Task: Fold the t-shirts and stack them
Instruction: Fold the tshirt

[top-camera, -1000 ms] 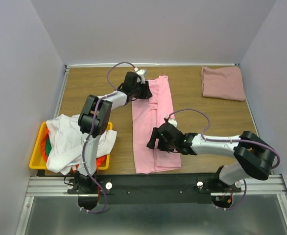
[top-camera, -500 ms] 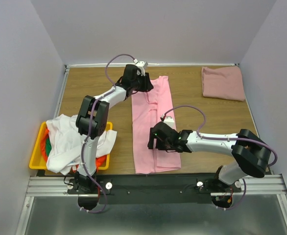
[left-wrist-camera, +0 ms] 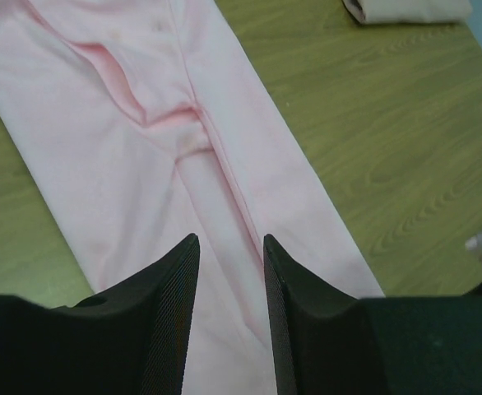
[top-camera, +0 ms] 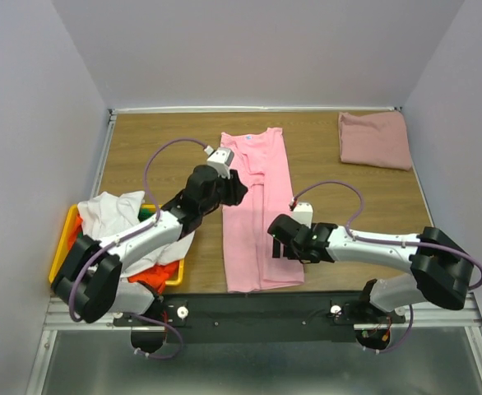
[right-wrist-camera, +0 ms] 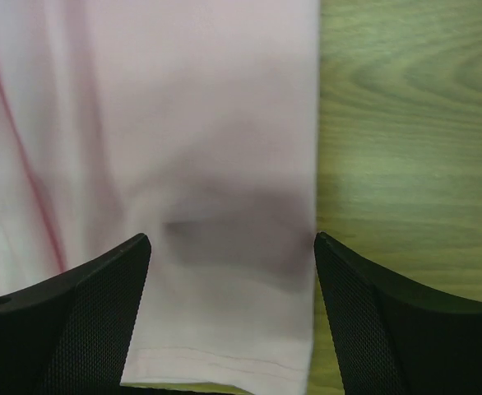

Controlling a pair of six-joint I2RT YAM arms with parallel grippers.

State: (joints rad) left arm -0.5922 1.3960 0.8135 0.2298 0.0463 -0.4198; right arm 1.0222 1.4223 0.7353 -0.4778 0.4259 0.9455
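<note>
The bright pink t-shirt [top-camera: 253,222] lies under both pincers, a long strip folded lengthwise. The left gripper [left-wrist-camera: 230,247], half spread and empty, hangs over its central ridge; the right gripper [right-wrist-camera: 231,243], spread wide, straddles the side edge by the hem (one finger over the table [right-wrist-camera: 405,123]). To fold it across, I judge each should pinch every layer at the edge and lift evenly. Thin matte jersey, stitched hem; wood-grain beneath; a folded rose t-shirt [top-camera: 375,140] well beyond the right pincer
</note>
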